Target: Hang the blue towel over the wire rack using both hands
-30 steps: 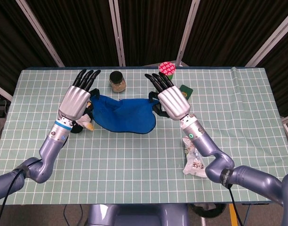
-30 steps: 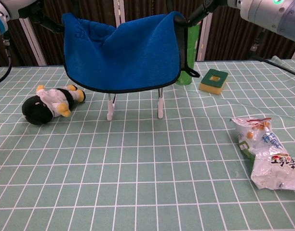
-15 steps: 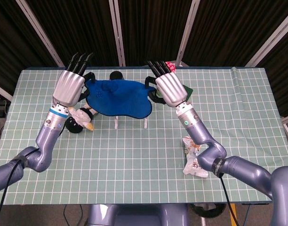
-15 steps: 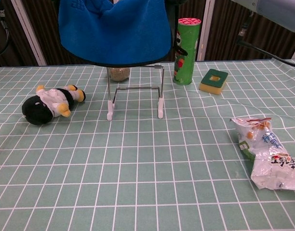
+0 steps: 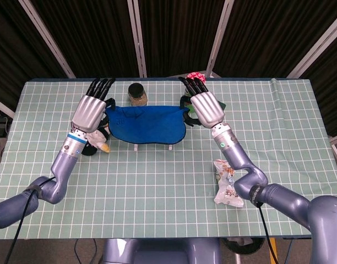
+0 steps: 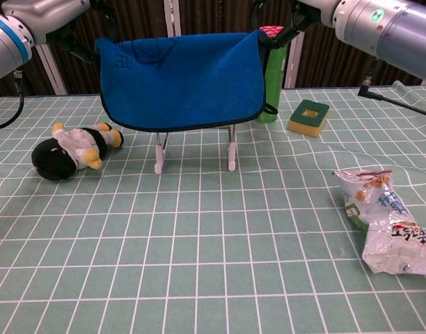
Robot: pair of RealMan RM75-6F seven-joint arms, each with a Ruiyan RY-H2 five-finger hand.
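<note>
The blue towel (image 5: 146, 124) (image 6: 182, 80) is stretched flat between my two hands and covers the top of the wire rack. Only the rack's legs (image 6: 231, 154) and white feet (image 5: 169, 147) show below the towel's hem. My left hand (image 5: 91, 110) (image 6: 42, 17) holds the towel's left top corner. My right hand (image 5: 206, 107) (image 6: 324, 10) holds the right top corner. Whether the towel rests on the rack's top bar is hidden by the cloth.
A penguin plush (image 5: 94, 144) (image 6: 67, 149) lies left of the rack. A jar (image 5: 137, 93) stands behind it. A green can (image 6: 272, 76) and a green-yellow sponge (image 6: 308, 115) sit at the right. A crumpled snack bag (image 5: 226, 184) (image 6: 387, 219) lies near the front right.
Both hands have come down with the towel. It was lifted clear above the bare rack half a second ago and now hangs over the rack, covering its top.
</note>
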